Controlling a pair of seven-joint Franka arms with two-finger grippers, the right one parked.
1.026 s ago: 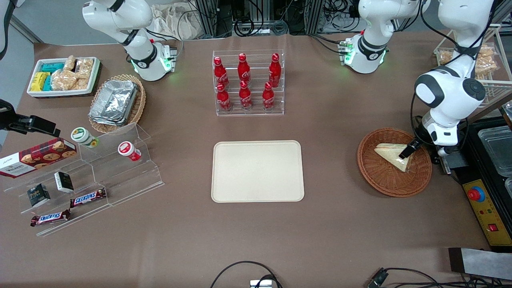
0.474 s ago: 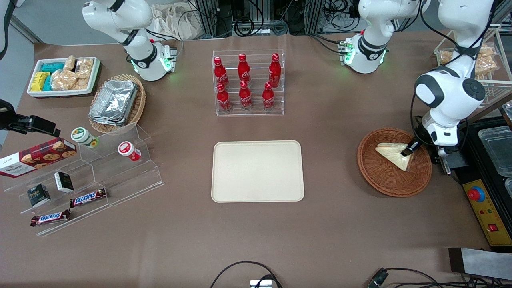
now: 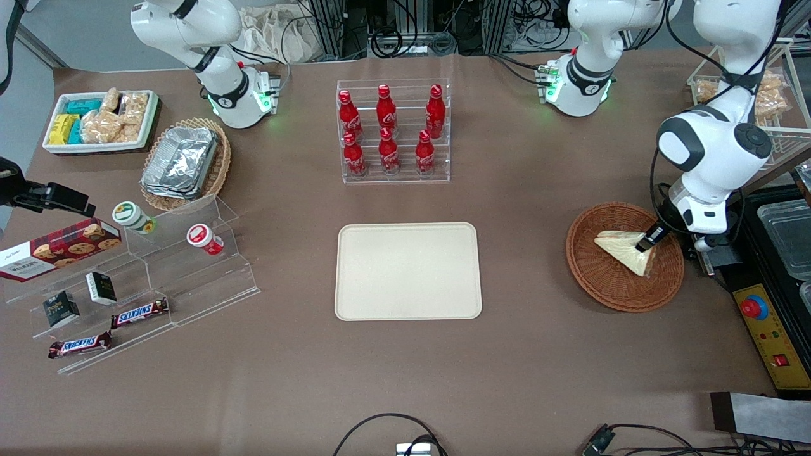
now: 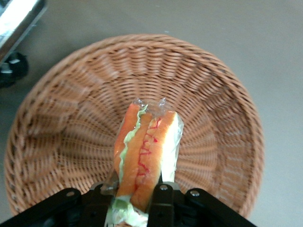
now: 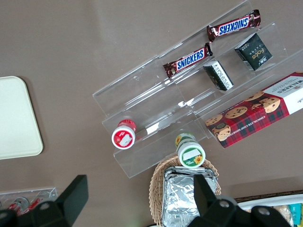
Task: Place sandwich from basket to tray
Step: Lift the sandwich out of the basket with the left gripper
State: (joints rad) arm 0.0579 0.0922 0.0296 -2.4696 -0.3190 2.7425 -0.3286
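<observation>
Gripper [image 4: 137, 201] clamped around sandwich [image 4: 147, 151]

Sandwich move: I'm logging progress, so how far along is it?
Done: the end effector has reached the round reddish-brown wicker basket. In hand: its fingers are shut on the clear-wrapped triangular sandwich, which is in the basket. Left: lifting it and carrying it to the bare cream rectangular tray.
</observation>
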